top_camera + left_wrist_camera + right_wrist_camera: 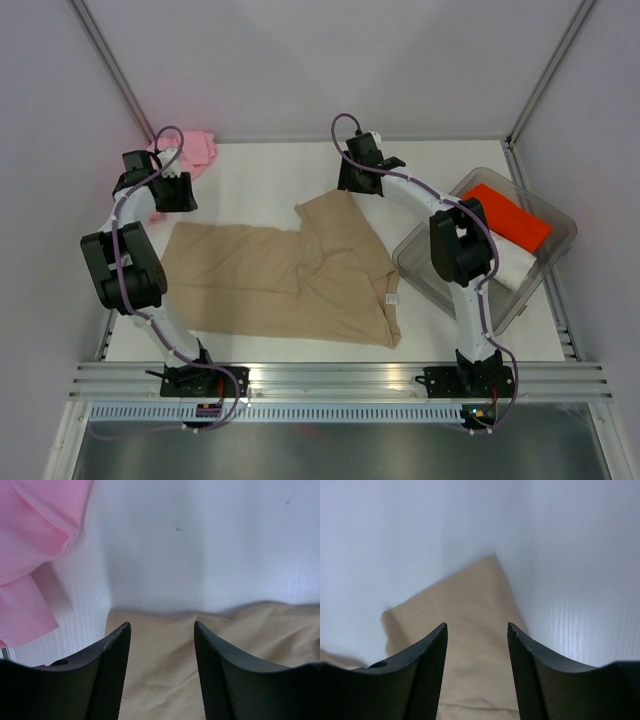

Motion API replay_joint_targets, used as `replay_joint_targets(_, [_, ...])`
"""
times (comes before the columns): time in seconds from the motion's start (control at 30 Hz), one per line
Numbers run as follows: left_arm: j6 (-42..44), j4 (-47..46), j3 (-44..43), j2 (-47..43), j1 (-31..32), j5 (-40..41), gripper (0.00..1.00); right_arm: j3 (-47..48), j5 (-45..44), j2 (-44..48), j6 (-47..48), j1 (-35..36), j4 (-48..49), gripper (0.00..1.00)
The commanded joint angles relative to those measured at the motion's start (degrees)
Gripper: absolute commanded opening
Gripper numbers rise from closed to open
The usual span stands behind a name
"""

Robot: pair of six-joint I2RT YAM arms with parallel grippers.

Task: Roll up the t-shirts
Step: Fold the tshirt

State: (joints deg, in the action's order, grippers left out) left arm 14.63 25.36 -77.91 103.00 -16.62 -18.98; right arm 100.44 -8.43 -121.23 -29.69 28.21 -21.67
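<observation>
Tan t-shirt [290, 280] lies spread flat in the middle of the white bench [260, 175]. Its long axis runs left to right, and one flap reaches toward the far edge. The pink t-shirt [197, 150] sits bunched in the far left corner, apart from the tan one.

Both pairs of jaws hang over the tan shirt's far side. The left jaws are at its far left corner; in the left wrist view the cloth's corner edge lies just beneath and ahead of them, with pink cloth off to their left. The right jaws are over the tip of the far flap, which in the right wrist view points away between the fingers. Both pairs stand apart with nothing between them, so neither grips cloth.

The left arm [125, 260] is nearer the shirt's short left end, and the right arm [460, 250] is nearer its right end. A roll would probably start from the far side, so both pairs would need to drop onto that edge first.
</observation>
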Motion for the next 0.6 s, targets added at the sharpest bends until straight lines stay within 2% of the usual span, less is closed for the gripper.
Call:
replay_joint_targets(0.0, [2.2,2.8,-4.4,5.1,-1.2,1.8,0.59,9.7,-1.2,-10.6,1.0,-0.5,-8.5,0.57])
replay_joint_targets(0.03, [2.4,2.9,-5.1,6.3,-1.3,3.1,0.6,13.0,-1.8,-12.3,0.7,-0.8,-9.2,0.58])
replay_joint_targets(0.2, [1.7,3.2,-8.6,10.9,-3.0,3.7,0.6,16.6,-3.2,-19.3,0.0,-2.8,-9.6,0.58])
replay_joint_targets(0.37, [1.5,3.5,-10.9,15.6,-3.2,2.7,0.59,18.2,3.2,-23.0,1.8,-3.4,-8.8,0.57])
replay_joint_targets(0.57, [0.6,5.5,-13.5,18.6,-3.4,2.9,0.59,18.8,5.7,-24.6,2.9,-3.4,-8.1,0.56])
